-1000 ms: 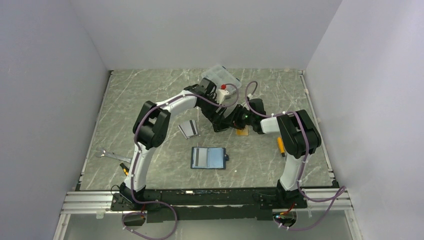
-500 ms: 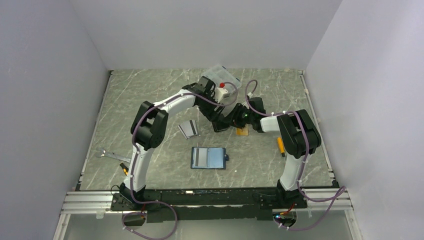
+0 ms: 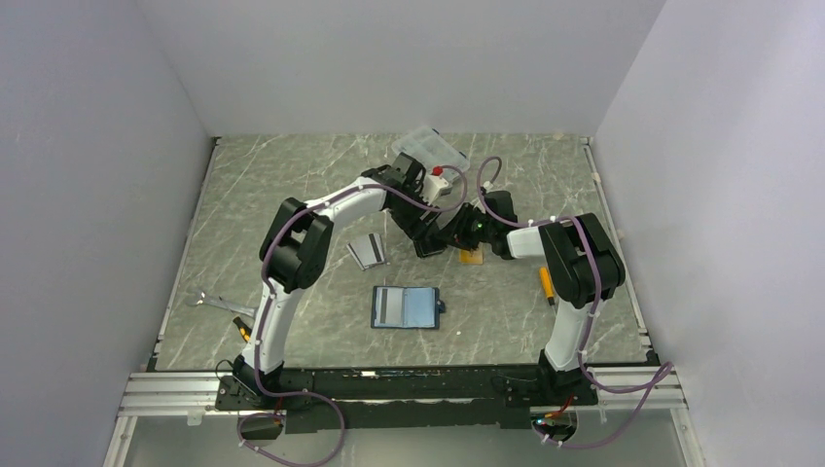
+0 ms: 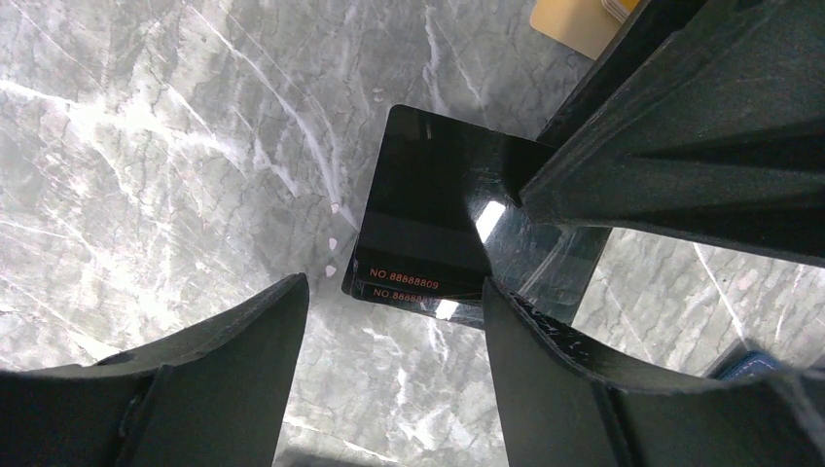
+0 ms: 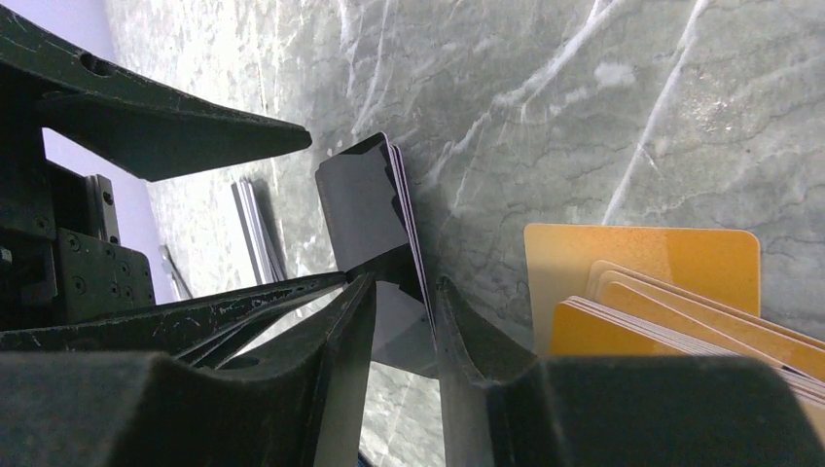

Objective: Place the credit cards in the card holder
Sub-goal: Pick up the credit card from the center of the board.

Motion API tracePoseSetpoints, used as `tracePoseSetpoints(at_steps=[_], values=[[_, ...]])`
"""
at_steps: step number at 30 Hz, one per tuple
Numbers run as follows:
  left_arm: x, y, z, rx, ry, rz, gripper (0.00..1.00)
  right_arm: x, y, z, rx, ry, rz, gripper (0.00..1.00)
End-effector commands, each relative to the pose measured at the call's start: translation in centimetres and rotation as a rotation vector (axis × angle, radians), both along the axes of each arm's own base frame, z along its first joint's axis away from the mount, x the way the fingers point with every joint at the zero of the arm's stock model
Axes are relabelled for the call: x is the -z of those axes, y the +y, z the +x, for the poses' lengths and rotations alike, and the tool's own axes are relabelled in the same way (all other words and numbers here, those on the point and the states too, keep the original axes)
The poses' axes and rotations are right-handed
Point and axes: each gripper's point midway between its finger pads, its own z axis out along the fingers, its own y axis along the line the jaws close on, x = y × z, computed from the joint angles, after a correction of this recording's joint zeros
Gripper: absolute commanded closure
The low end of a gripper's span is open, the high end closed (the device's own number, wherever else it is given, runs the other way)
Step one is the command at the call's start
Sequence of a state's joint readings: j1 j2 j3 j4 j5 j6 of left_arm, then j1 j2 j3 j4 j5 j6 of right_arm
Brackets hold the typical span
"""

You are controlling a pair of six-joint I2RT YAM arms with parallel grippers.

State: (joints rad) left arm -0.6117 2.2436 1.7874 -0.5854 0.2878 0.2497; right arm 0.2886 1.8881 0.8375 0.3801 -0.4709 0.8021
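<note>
- A black card point(image 5: 362, 199) has its edge between the two fingers point(image 5: 340, 331) of the right gripper point(image 5: 404, 282). The fingers are still closing on it.
- The black card is laid flat on the table point(image 3: 292, 185).
- The left gripper point(image 4: 394, 292) is held wide open, with nothing in it. Its fingers point(image 4: 243, 370) are seen on both sides of the black card's near edge.
- In the top view, the two grippers are met nose to nose near the middle of the table.
- The card holder point(image 3: 418, 307) is laid open and flat, at 6 o'clock from the grippers and apart from them.
- A grey card point(image 3: 389, 305) is seen on its left half. It cannot be told if the card is tucked in.
- Silver-grey cards point(image 3: 368, 251) are found at 9 o'clock from the grippers.
- Orange cards point(image 5: 662, 282) are stacked at 4 o'clock, just beside the right gripper.
- A clear box point(image 3: 428, 148) is seen at 12 o'clock, near the back.
- A wrench point(image 3: 218, 304) is laid far off at 8 o'clock.
</note>
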Motion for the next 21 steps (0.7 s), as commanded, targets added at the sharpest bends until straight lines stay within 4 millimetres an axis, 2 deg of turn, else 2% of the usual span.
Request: tracePoseSetpoints(at_steps=[1, 7, 15, 21], values=[[-0.5, -0.7, 0.9, 0.009, -0.051, 0.009, 0.29, 0.9, -0.9, -0.6, 0.002, 0.024, -0.054, 0.69], [-0.2, -0.9, 0.7, 0.017, -0.053, 0.018, 0.29, 0.6, -1.2, -0.6, 0.010, 0.014, -0.072, 0.79], [-0.2, 0.0, 0.2, 0.018, -0.051, 0.034, 0.29, 0.1, -2.4, -0.6, 0.031, -0.003, -0.128, 0.99], [-0.6, 0.2, 0.0, 0.018, -0.045, 0.025, 0.26, -0.8, -2.9, -0.5, 0.039, -0.018, -0.131, 1.00]])
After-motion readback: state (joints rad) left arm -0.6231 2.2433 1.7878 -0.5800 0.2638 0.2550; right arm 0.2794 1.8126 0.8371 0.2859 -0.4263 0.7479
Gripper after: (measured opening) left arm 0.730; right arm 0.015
